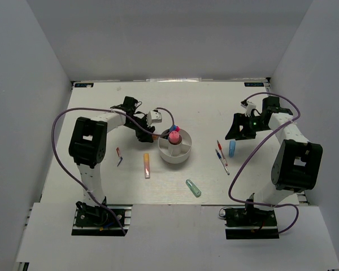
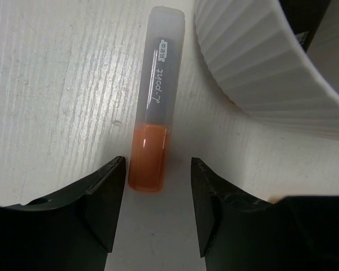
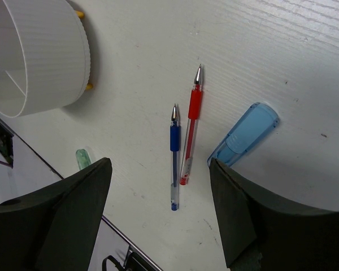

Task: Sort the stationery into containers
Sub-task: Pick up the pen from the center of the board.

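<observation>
The white cup point(image 1: 174, 152) stands mid-table with a pink highlighter point(image 1: 173, 136) upright in its central well. My left gripper point(image 1: 151, 137) is low at the cup's left side. In the left wrist view it is open point(image 2: 158, 197), and the orange end of an orange highlighter point(image 2: 152, 130) lies on the table just ahead of its fingertips, beside the cup wall point(image 2: 260, 73), untouched. My right gripper point(image 1: 235, 135) hangs open point(image 3: 161, 209) above a blue pen point(image 3: 173, 164), a red pen point(image 3: 190, 130) and a blue highlighter point(image 3: 244, 135).
A second orange highlighter point(image 1: 147, 165) lies in front of the cup on its left. A mint-green highlighter point(image 1: 193, 188) lies near the front edge. Two small pieces, one red and one blue, lie by the left arm. Grey walls enclose the table.
</observation>
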`<state>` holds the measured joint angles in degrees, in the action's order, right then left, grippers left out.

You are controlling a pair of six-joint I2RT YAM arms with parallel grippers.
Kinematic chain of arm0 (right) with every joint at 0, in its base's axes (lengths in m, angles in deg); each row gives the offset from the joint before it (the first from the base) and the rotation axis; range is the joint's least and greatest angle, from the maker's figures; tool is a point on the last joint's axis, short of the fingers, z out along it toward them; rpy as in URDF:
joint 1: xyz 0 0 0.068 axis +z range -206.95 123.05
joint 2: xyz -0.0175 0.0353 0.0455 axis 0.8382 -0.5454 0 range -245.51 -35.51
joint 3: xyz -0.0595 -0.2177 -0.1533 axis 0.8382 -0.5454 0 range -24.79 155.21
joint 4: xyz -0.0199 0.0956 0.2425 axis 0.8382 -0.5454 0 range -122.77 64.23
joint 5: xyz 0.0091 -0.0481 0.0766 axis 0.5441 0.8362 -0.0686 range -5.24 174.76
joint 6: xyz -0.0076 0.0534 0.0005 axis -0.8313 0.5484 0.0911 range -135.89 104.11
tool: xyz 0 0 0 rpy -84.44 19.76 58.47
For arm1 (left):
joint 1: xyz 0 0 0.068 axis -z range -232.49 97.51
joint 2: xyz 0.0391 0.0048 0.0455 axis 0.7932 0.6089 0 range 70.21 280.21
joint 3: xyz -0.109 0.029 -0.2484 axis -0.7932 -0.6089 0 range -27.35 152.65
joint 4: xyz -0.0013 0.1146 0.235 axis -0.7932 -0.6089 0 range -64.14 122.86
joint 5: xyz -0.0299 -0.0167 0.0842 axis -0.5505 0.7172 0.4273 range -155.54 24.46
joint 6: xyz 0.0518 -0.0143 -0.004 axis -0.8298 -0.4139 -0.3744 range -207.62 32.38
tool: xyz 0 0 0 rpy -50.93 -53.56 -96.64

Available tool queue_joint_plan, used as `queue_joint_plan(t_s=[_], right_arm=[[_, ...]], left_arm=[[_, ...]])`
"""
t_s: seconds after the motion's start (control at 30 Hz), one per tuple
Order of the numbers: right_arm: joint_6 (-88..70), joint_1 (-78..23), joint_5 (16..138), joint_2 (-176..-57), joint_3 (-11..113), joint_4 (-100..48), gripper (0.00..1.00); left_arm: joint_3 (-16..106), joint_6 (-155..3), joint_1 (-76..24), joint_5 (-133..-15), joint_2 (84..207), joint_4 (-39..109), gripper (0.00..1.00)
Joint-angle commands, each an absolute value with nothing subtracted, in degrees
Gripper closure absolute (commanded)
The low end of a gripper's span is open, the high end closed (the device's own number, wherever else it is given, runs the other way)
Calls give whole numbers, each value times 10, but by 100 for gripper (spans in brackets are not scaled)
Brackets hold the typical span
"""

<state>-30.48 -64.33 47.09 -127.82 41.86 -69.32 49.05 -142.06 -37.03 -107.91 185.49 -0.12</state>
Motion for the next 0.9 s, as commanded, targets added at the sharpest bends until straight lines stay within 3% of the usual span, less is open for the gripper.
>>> queue_joint_plan(t_s=[0.0, 0.1, 0.3, 0.67, 0.87], right_arm=[[-309, -642, 467, -1271, 439, -702, 24], [-309, -642, 468, -1271, 439, -702, 24], [-311, -642, 471, -1269, 443, -705, 24], [-313, -642, 470, -1267, 462, -705, 25], [-317, -642, 492, -1245, 494, -678, 25]], left_arm=[[474, -1437, -366, -1070, 1817, 40, 40], [454, -1438, -361, -1056, 1812, 58, 43], [432, -1438, -361, -1033, 1809, 74, 69], [416, -1356, -379, -1016, 1777, 81, 96], [427, -1254, -398, -1006, 1740, 92, 100]])
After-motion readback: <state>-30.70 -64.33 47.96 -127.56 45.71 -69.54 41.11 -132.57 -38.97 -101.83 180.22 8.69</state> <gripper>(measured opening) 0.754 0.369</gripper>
